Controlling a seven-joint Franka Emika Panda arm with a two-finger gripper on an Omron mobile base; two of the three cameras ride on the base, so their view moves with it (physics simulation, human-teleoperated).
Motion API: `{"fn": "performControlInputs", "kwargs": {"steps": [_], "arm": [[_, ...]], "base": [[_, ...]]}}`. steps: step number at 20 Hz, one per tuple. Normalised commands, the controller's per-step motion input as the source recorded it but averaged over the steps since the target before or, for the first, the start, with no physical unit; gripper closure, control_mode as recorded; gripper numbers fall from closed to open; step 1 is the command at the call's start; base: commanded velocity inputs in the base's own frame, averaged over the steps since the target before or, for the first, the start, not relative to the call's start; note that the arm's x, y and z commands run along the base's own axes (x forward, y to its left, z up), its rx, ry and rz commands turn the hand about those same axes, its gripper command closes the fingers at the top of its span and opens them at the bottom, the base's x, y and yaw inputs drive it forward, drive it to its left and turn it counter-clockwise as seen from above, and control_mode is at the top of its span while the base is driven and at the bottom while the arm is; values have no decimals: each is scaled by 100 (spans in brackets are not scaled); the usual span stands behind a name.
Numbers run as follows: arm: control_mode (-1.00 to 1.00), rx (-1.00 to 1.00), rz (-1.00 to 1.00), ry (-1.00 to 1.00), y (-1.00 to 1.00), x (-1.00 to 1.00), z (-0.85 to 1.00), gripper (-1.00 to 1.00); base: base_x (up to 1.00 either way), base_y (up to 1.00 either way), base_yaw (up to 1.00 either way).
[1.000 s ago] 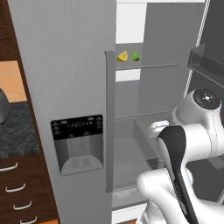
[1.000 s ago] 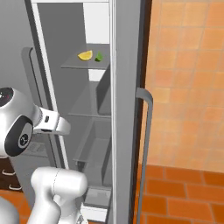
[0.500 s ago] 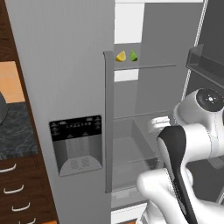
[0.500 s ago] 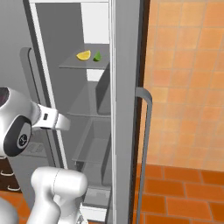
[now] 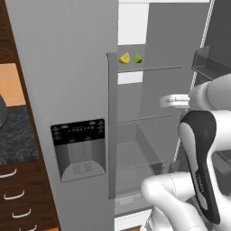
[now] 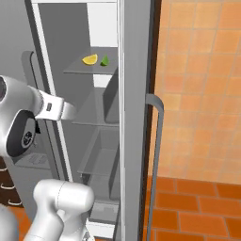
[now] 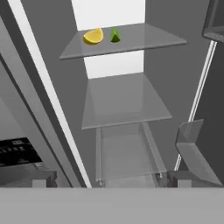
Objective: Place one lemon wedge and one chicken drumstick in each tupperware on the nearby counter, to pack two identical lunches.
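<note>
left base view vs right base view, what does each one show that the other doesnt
Left base view alone: the dark dispenser panel on the closed fridge door, a strip of dark marbled counter and wood drawers with curved silver handles at the far left.

Right base view alone: the orange tiled wall, the red-brown tiled floor and the long grey handle on the open door's edge.

Both: the open fridge with the yellow lemon wedge and the green lemon wedge side by side on an upper shelf, bare shelves below and the white arm.
</note>
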Motion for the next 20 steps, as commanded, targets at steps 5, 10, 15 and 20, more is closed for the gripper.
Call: {"fn": "performControlInputs", "kwargs": {"steps": [5,10,15,20], "arm": [[-100,-2,2,-11,-4,28,56,-100],[-100,-3,5,-1,-7,63,17,-100],[-100,-5,4,0,-1,76,5,-100],[-100,-1,0,12,-11,80,3,-100]], "base": [[0,0,0],[0,0,0],[0,0,0],[0,0,0]]}}
